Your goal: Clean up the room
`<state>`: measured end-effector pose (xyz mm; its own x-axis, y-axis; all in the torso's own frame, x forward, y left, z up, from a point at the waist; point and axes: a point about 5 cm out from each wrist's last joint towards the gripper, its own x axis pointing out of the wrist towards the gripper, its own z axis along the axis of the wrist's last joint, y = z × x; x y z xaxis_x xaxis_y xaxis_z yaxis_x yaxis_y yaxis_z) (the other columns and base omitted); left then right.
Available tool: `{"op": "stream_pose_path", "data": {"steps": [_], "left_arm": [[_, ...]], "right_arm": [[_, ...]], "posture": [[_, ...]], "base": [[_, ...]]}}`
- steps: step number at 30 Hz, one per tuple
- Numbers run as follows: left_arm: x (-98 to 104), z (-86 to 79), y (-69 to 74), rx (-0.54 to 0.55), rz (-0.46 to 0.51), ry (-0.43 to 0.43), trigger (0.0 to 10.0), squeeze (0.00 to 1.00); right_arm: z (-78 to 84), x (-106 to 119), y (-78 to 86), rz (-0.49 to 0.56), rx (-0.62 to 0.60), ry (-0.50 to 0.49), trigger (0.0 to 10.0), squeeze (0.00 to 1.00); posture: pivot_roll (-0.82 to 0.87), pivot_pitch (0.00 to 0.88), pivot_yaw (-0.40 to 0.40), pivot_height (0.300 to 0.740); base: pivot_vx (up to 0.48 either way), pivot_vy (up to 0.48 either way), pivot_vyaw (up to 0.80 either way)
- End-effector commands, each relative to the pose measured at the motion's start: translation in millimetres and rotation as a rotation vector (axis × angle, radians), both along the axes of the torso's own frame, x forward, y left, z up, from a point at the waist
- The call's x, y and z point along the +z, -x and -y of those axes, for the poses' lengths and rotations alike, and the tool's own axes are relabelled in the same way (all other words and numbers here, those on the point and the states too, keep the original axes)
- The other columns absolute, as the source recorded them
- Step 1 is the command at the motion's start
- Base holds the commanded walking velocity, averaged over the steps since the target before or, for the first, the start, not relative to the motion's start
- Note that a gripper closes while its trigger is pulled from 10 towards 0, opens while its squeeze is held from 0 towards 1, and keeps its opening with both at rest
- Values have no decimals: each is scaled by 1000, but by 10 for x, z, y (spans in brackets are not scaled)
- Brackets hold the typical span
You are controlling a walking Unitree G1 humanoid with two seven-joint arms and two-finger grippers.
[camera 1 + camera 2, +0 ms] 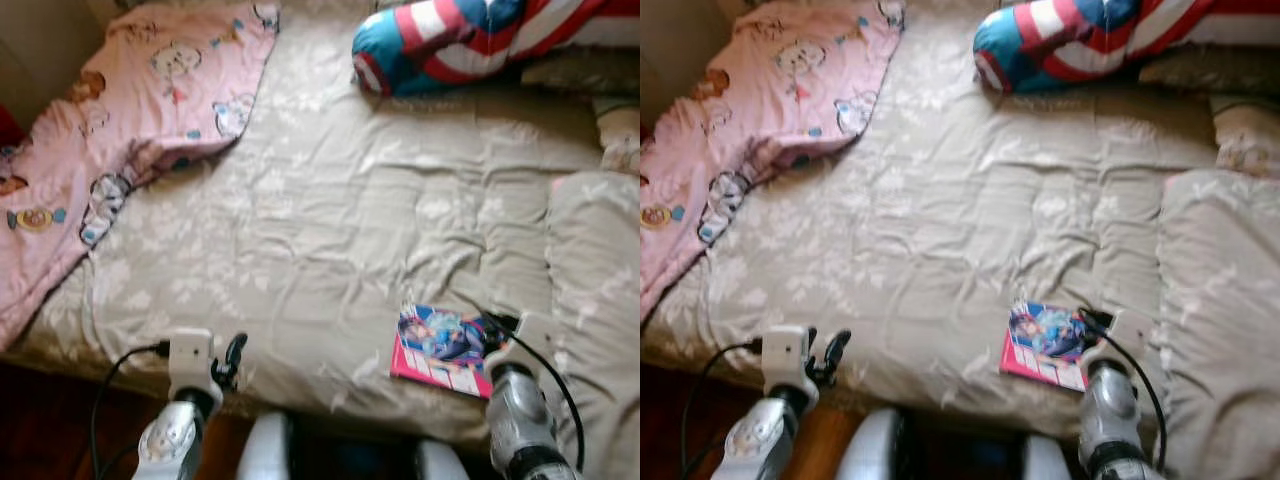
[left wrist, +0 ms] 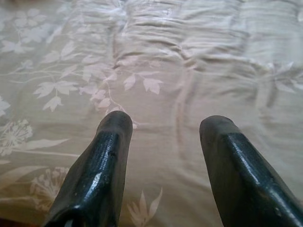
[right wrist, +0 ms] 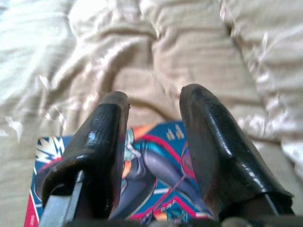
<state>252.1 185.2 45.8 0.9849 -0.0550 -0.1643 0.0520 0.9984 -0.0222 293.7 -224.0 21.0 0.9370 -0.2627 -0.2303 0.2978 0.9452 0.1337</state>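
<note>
A thin book [image 1: 440, 350] with a pink and blue cartoon cover lies flat on the beige floral bedspread [image 1: 330, 230], near the bed's front edge on the right. My right gripper [image 3: 154, 101] hovers just over the book's right end, open, with the cover [image 3: 151, 179] showing between and beneath its fingers. My left gripper [image 2: 165, 125] is at the front left edge of the bed, open above bare bedspread, holding nothing.
A pink cartoon-print blanket [image 1: 130, 110] is bunched over the bed's back left corner. A red, white and blue striped cushion [image 1: 460, 40] lies at the back right. A rumpled beige quilt [image 1: 595, 290] rises along the right side. Dark wooden floor [image 1: 40, 430] shows at the lower left.
</note>
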Motion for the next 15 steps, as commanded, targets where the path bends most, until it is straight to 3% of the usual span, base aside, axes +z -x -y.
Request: {"op": "stream_pose_path", "data": {"steps": [1,6,11,15], "left_arm": [[-120,-76,18,52,-37,3,10000,0],[-174,-67,-91,83,-34,19,10000,0],[-241,-84,-81,89,-43,18,10000,0],[-318,-127,-87,107,-68,17,10000,0]], "right_arm": [[-88,-69,77,-5,61,34,10000,0],[-166,-125,170,4,120,57,10000,0],[-267,-217,240,-22,169,8,10000,0],[-346,-201,200,-16,181,-15,10000,0]], "posture": [[23,93,30,657],[7,60,14,657],[2,36,10,657],[-3,13,8,682]], "base": [[0,0,0],[0,0,0],[0,0,0],[0,0,0]]}}
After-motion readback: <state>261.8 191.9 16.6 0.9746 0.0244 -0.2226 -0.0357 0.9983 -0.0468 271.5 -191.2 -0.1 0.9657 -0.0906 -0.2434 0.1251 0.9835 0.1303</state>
